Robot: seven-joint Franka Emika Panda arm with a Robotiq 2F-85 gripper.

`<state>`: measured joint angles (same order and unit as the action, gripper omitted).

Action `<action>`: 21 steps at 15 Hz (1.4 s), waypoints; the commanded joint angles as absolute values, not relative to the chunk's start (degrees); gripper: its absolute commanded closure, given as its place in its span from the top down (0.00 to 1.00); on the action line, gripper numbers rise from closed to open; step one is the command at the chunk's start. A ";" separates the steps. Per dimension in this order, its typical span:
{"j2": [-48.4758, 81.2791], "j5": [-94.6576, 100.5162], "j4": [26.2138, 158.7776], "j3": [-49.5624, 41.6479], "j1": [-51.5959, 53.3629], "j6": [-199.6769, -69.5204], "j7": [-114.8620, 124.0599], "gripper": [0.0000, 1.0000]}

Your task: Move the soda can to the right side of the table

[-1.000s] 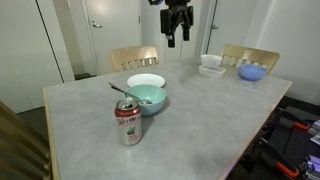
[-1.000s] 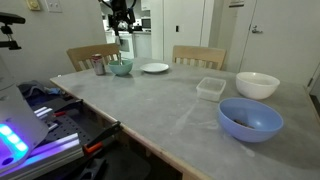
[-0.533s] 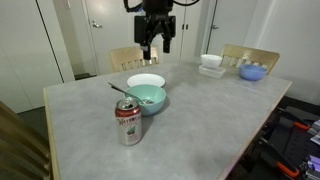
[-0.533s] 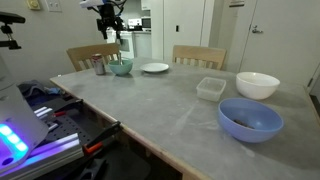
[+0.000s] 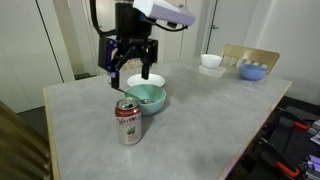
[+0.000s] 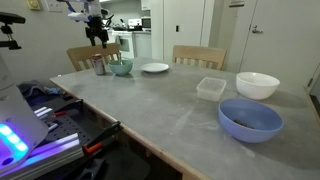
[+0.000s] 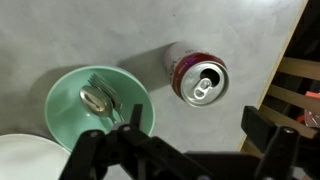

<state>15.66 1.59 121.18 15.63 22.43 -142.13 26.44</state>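
The fingers hung spread wide in the air above the soda can, gripping nothing. The soda can stood upright on the desk just beside the teal bowl, on the side nearer the camera in an exterior view. In the wrist view the can's opened silver top faced up, with a narrow strip of desk between can and bowl. A spoon lay inside the teal bowl, and a white plate sat just behind it.
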 commanded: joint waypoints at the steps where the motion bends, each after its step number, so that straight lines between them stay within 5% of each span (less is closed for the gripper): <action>1: 18.44 0.97 121.82 15.33 23.93 -149.12 27.13 1.00; 10: 22.43 1.27 121.30 11.97 27.16 -151.29 31.86 1.00; 12: 22.51 0.67 121.14 12.00 27.08 -150.80 32.46 0.74; 16: 22.28 -0.37 121.20 12.52 26.62 -150.14 32.74 0.45; 21: 21.12 -0.86 121.41 12.74 26.23 -148.38 31.78 0.39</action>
